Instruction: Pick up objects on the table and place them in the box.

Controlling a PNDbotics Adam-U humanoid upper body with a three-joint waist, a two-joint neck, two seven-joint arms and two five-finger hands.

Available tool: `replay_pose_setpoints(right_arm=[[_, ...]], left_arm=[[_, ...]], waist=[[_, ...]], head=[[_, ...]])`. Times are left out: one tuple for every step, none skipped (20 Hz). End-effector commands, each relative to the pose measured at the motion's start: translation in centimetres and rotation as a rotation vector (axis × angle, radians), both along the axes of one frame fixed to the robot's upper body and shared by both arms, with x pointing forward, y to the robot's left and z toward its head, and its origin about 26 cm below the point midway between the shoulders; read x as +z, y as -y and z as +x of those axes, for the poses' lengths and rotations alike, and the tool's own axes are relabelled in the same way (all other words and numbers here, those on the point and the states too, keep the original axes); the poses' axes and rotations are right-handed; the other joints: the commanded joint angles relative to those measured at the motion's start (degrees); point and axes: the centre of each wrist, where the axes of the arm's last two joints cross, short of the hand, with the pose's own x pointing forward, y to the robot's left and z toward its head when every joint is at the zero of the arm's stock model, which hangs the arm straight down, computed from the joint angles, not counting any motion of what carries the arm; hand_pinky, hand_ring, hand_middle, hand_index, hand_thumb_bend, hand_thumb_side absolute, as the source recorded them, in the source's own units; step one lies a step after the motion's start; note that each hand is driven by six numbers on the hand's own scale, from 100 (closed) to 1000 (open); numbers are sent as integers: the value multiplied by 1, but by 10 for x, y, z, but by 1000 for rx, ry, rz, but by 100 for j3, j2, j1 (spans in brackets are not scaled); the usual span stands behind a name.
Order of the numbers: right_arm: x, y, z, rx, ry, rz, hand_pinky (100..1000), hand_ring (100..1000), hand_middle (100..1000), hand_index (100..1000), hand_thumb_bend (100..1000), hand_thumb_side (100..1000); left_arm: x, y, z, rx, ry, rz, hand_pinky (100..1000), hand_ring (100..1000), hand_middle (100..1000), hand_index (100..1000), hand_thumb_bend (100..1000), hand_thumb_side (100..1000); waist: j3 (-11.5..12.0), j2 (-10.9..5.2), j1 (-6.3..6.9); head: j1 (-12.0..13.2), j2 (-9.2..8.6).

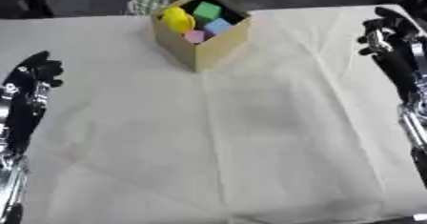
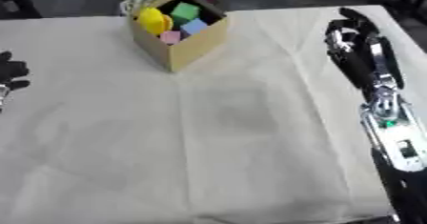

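1. The cardboard box (image 1: 200, 44) stands on the far part of the table, left of the middle, turned so one corner faces the robot; its top is open.
2. Inside it lie a yellow rounded piece (image 1: 177, 19) against the left wall, a green block (image 1: 207, 11) toward the back, a light blue block (image 1: 218, 26) in front of that, and a pink block (image 1: 194, 36) nearest the front corner; all four sit packed close together.
3. Just behind the box, touching or nearly touching its back left wall, a pale patterned thing (image 1: 150, 0) shows with a bluish piece on top; I cannot make out what it is.
4. The table (image 1: 250, 137) is covered with a cream cloth, creased along fold lines.
5. The left hand (image 1: 37, 70) hangs over the left edge of the cloth, well apart from the box; its fingers are spread open, and it holds nothing.
6. The right hand (image 2: 350, 27) is over the far right side of the cloth, well apart from the box; fingers curled inward, nothing in them; its silver and black forearm runs down the right edge.
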Motion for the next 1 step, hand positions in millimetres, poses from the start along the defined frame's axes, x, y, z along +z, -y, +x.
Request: replay_pose_setpoints(right_arm=[[3,-2,-4,4,30,40,565,647,715,892,100,651]], left_arm=[[6,-3,0,15,22,-2,778,797,727,893,168,711]], waist=[[-11,7,60]], head=[[39,26]])
